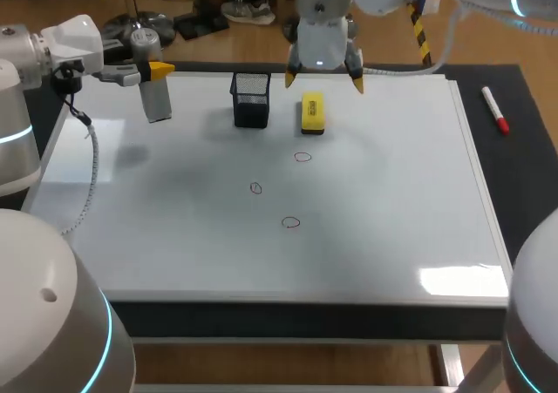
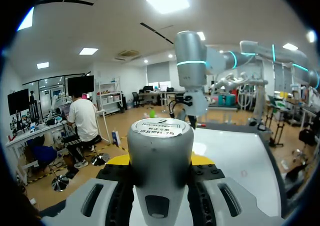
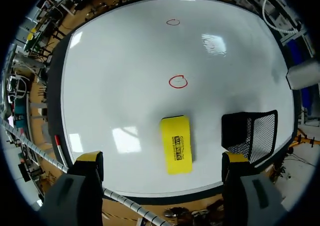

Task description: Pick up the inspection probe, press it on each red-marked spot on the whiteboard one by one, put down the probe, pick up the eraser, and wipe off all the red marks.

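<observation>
The grey cylindrical inspection probe [image 1: 155, 97] is clamped in my left gripper [image 1: 153, 69]. It stands roughly upright, working end down, lifted over the far left corner of the flat white whiteboard [image 1: 174, 236]. The three small red rings all lie to its right and nearer my base, out past the black mesh holder [image 1: 251, 99]. The middle ring [image 1: 255, 187] looks closest, then the far one [image 1: 302, 157] and the near one [image 1: 291, 222]. I'd say that's a sweep inward and down.

My right gripper [image 1: 324, 81] hangs with fingers spread wide over the yellow block eraser [image 1: 312, 114] at the far edge. The eraser's long axis runs toward me.
</observation>
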